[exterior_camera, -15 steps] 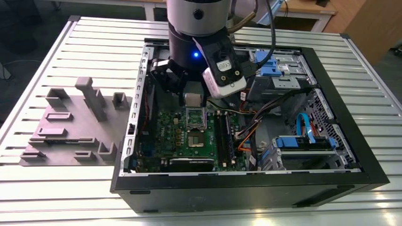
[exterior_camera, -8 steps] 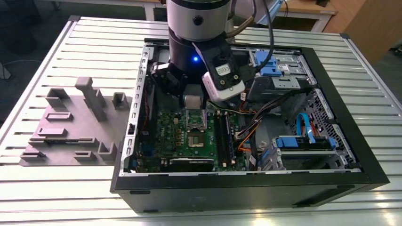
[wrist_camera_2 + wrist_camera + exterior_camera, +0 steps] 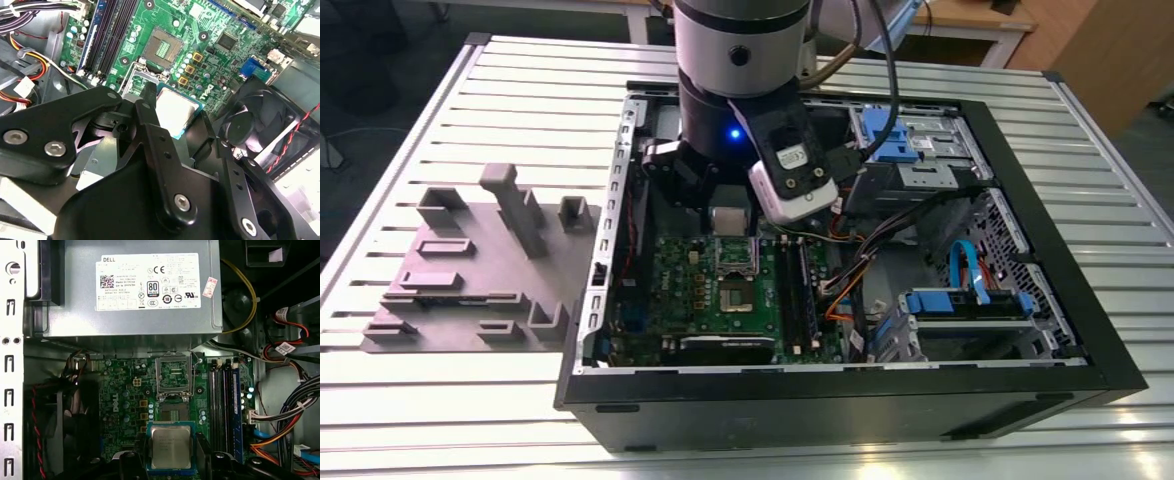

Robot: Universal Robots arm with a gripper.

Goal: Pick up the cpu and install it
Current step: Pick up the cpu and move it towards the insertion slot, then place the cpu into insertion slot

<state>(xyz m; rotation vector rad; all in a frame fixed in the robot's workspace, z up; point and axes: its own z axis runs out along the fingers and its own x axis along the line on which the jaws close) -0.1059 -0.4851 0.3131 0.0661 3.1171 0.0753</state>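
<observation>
First wrist view: cpu [image 3: 171, 446] sits between the jaws, which are clenched on two opposite edges; metal lid faces up, twd the camera. Chip hangs clear above the motherboard [image 3: 125, 400] inside the open pc case [image 3: 854, 400], not seated.

Key relation: socket [image 3: 173, 415] lies well below the chip, w/ its load frame [image 3: 174, 374] flipped open on the power supply [image 3: 125, 290] side. Both wrist views show the socket just past the chip's edge, but on opposite sides. So I judge the cpu approx. over it, w/ a gap beneath.

Cpu is about square, so no real long axis. Its edges run parallel to the socket edges & to the RAM slots [image 3: 222, 405]. Which way its corner mark points: can't tell.

Grey tray [image 3: 467, 270] stands on the bench [image 3: 454, 420], on the exterior view's left of the case.
</observation>
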